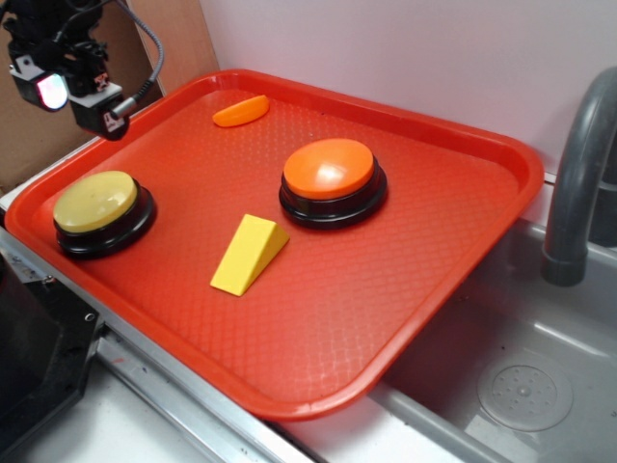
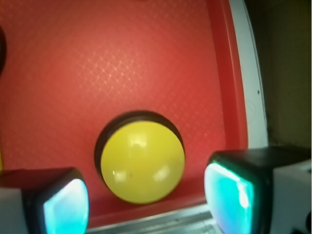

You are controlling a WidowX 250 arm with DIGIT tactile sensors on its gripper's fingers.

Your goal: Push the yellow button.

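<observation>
The yellow button (image 1: 95, 201) has a pale yellow dome on a black base and sits at the left end of the red tray (image 1: 386, 318). In the wrist view the yellow button (image 2: 142, 161) lies below and between the two fingers. My gripper (image 1: 72, 92) hangs in the air at the top left, well above the tray's left rim and apart from the button. In the wrist view the gripper (image 2: 146, 204) is open and empty, its pads glowing cyan.
An orange-topped button (image 1: 333, 178) stands mid-tray. A yellow wedge block (image 1: 249, 254) lies in front of it. A small orange piece (image 1: 241, 111) lies at the tray's back. A grey faucet (image 1: 578, 183) and sink (image 1: 521, 386) are at the right.
</observation>
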